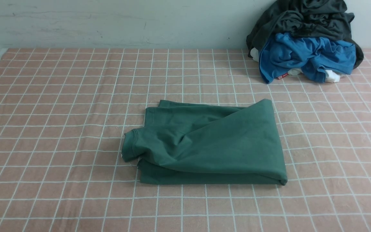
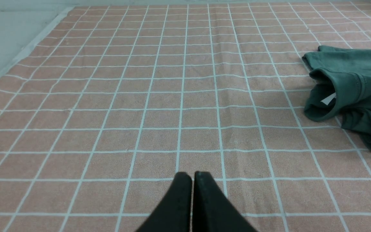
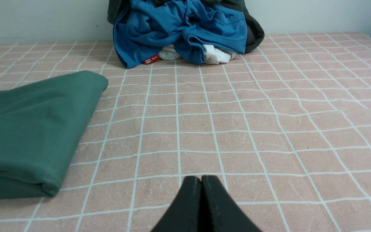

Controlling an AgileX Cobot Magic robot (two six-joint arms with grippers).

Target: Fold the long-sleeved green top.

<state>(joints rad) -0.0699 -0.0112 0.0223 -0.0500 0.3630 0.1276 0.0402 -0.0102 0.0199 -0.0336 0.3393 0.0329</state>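
Clothes pile blocks far right; elsewhere passable.

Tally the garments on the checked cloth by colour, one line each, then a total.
Green: 1, the folded green long-sleeved top at mid-table.
Bright blue: 1, the blue garment in the heap by the wall.
Dark grey: 1, the dark grey garment on top of that heap.
White: at least 1, white fabric peeking from under the blue; pieces cannot be separated.
Total: at least 4.

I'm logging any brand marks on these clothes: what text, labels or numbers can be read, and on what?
Red tag on the blue garment: white print, too small to read.
White label inside the green top's neck: no readable text.
Nothing else bears text.
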